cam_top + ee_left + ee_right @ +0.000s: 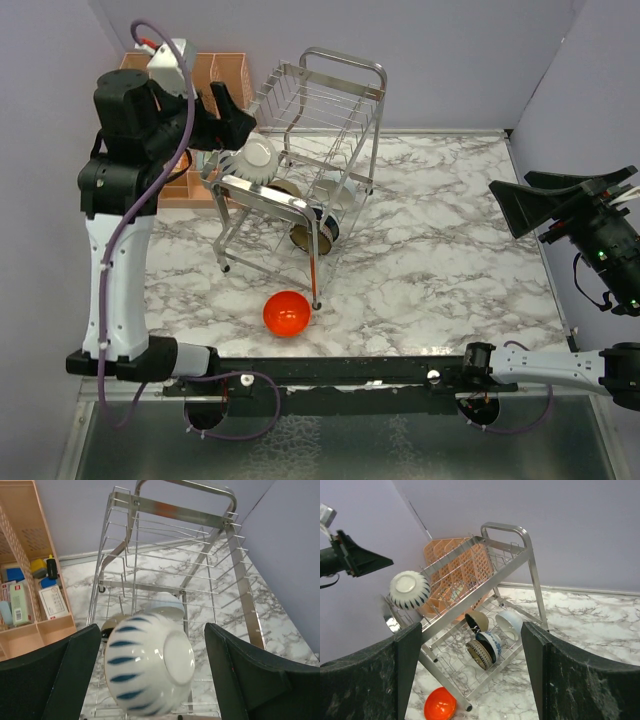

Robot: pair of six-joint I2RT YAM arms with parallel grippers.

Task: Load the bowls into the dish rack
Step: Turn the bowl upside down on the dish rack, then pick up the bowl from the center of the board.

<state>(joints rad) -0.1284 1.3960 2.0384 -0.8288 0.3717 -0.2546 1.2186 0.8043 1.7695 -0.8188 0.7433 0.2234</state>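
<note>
A white bowl with blue stripes [147, 662] lies on its side at the near end of the dish rack's [335, 110] upper tier, base toward my left gripper [152, 627]. That gripper is open; the bowl shows between its fingers with a gap on the right. From the right wrist view the same bowl [409, 589] sits apart from the left fingertips. Several bowls [490, 640] stand in the rack's lower tier. A glossy red-orange bowl [286, 313] stands upright on the table by the rack's front leg. My right gripper [525, 195] hangs open at the far right, holding nothing.
A peach plastic organiser [215, 75] with small items stands behind the rack at the back left, close to the left arm. Purple walls close in the table at the back and right. The rack's handle bar [185, 486] rises at its far end.
</note>
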